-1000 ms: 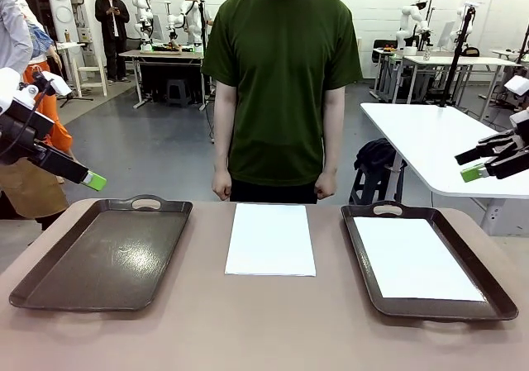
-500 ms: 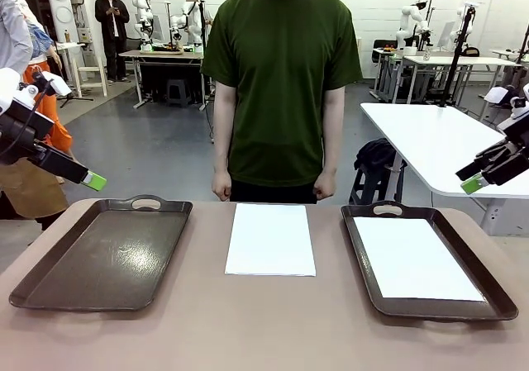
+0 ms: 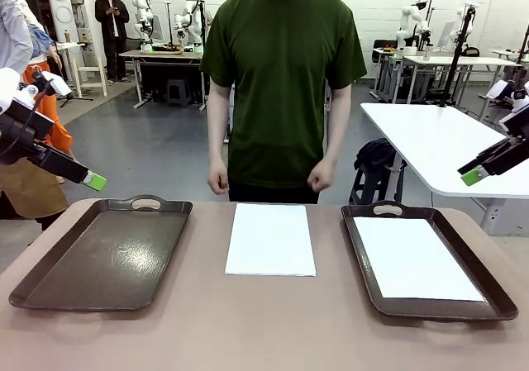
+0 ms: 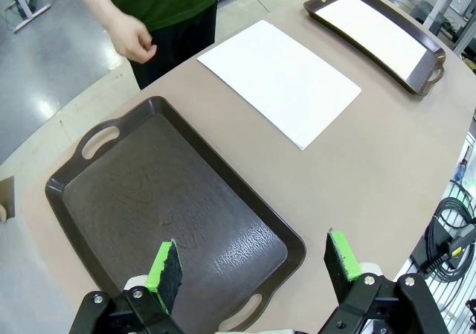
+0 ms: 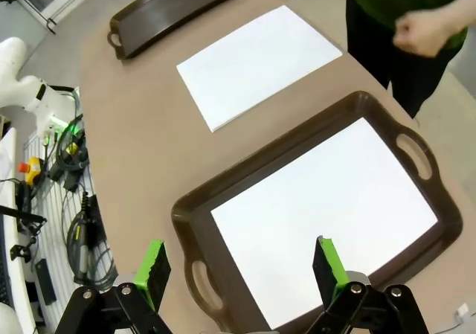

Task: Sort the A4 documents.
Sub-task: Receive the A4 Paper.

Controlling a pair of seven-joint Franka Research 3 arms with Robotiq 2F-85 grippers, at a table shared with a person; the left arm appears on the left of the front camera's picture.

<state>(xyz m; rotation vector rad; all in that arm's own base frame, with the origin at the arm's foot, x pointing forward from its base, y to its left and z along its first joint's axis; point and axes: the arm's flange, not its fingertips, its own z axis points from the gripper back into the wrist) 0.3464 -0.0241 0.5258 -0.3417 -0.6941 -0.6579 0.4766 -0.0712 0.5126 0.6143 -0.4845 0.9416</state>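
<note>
White paper is what you sort: a paper stack point(image 3: 270, 239) lies flat on the table point(image 3: 264, 330) at the middle, between the two trays, where either arm can reach it. One sheet point(image 3: 416, 259) lies inside the right tray point(image 3: 446, 309). The left tray point(image 3: 103, 255) holds nothing, so it likely awaits its share. Your left tool point(image 4: 251, 263) hangs high at the left, looking down on the left tray, spread wide and empty. Your right tool point(image 5: 239, 263) hangs high over the right tray, likewise spread and empty. The person point(image 3: 281, 82) stands at the far edge, hands off the table.
</note>
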